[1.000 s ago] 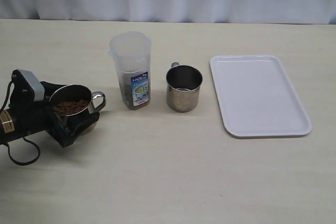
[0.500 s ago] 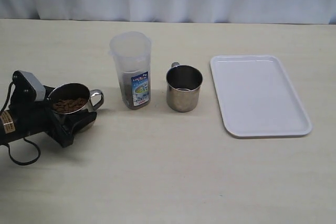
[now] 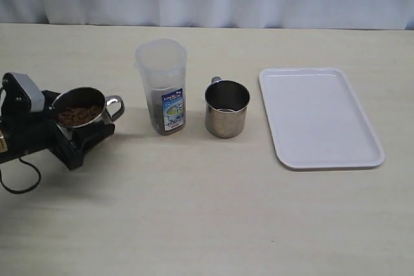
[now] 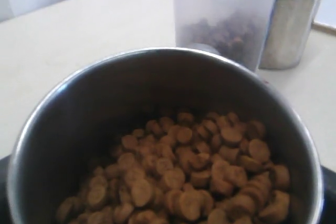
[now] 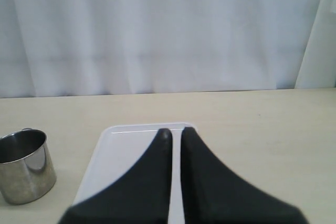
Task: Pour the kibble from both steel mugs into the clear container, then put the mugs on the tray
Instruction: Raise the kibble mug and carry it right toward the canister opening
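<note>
left claw (image 3: 81,128) grips the steel mug (image 3: 77,97) of kibble (image 4: 184,177) at the worktop's (image 3: 207,218) left, near the clear container (image 3: 162,88); stiff, slick steel, likely best clasped round its body; right claw (image 5: 176,132) closed, empty.

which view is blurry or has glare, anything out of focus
Left wrist view: soft throughout; the held mug fills the frame, and its kibble and the clear container behind lack crisp edges. Right wrist view: the right gripper is a dark, detail-less shape against the white tray and tabletop. Exterior view: even light, faint shadows, small highlights on the free mug.
</note>
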`<control>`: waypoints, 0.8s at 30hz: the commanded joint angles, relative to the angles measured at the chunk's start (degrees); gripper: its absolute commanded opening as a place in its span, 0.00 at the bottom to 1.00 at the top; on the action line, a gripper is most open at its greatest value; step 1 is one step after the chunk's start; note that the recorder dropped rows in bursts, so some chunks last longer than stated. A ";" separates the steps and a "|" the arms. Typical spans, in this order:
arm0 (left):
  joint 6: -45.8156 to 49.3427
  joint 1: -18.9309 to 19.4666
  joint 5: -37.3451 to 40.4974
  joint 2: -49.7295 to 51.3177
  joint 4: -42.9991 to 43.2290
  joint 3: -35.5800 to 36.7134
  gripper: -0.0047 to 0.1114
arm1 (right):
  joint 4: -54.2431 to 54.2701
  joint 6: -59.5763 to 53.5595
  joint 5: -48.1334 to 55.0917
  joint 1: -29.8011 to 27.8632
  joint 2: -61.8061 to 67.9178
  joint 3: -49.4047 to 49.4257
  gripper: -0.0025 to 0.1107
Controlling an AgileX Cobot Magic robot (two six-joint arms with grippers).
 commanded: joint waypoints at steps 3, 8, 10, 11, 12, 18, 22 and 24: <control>-8.37 -1.02 14.23 -15.14 -5.42 -0.19 0.04 | 0.39 0.00 0.13 -0.12 -0.15 0.15 0.06; -8.64 -4.38 28.87 -28.20 -16.27 -0.19 0.04 | 0.39 0.00 0.13 -0.12 -0.15 0.15 0.06; -7.07 -6.21 32.92 -32.67 -19.58 -0.19 0.04 | 0.39 0.00 0.13 -0.12 -0.15 0.15 0.06; -6.09 -7.00 34.24 -34.13 -20.54 -0.19 0.04 | 0.39 0.00 0.13 -0.12 -0.15 0.15 0.06; -4.85 -8.13 35.64 -35.79 -21.62 -0.19 0.04 | 0.39 0.00 0.13 -0.12 -0.15 0.15 0.06; 4.70 -14.95 40.63 -39.11 -33.45 -0.31 0.04 | 0.39 0.00 0.13 -0.12 -0.15 0.15 0.06; 16.00 -19.97 48.61 -39.11 -45.74 -2.99 0.04 | 0.39 0.00 0.13 -0.12 -0.15 0.15 0.06; 17.34 -21.53 48.87 -39.11 -46.86 -3.64 0.04 | 0.39 0.00 0.13 -0.12 -0.15 0.15 0.06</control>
